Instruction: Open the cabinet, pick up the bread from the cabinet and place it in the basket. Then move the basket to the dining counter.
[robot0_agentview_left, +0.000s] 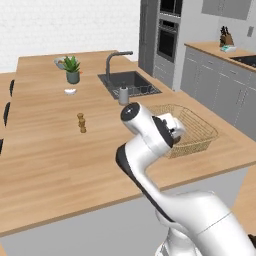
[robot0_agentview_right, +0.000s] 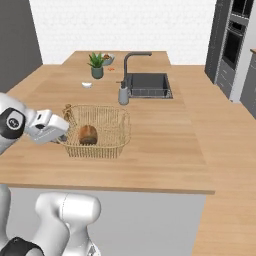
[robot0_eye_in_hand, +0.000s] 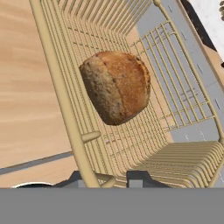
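The tan wicker basket (robot0_agentview_right: 96, 150) stands on the light-wood dining counter (robot0_agentview_right: 160, 140), near its front edge. The brown bread (robot0_agentview_right: 88, 134) lies inside it. My gripper (robot0_agentview_right: 64, 138) is at the basket's left rim and shut on that rim. In the hand view the bread (robot0_eye_in_hand: 116, 85) rests on the basket's mesh, and the rim bar (robot0_eye_in_hand: 57, 87) runs down between my fingertips (robot0_eye_in_hand: 138, 177). From the left base view my arm covers part of the basket (robot0_agentview_left: 212, 131) and hides the bread.
A dark sink (robot0_agentview_right: 147, 84) with a curved faucet (robot0_agentview_right: 131, 60) and a soap dispenser (robot0_agentview_right: 123, 94) lies behind the basket. A potted plant (robot0_agentview_left: 72, 70), a small white bowl (robot0_agentview_left: 70, 91) and a pepper mill (robot0_agentview_left: 81, 123) stand on the counter's left. Grey wall cabinet doors (robot0_agentview_left: 227, 7) show far right.
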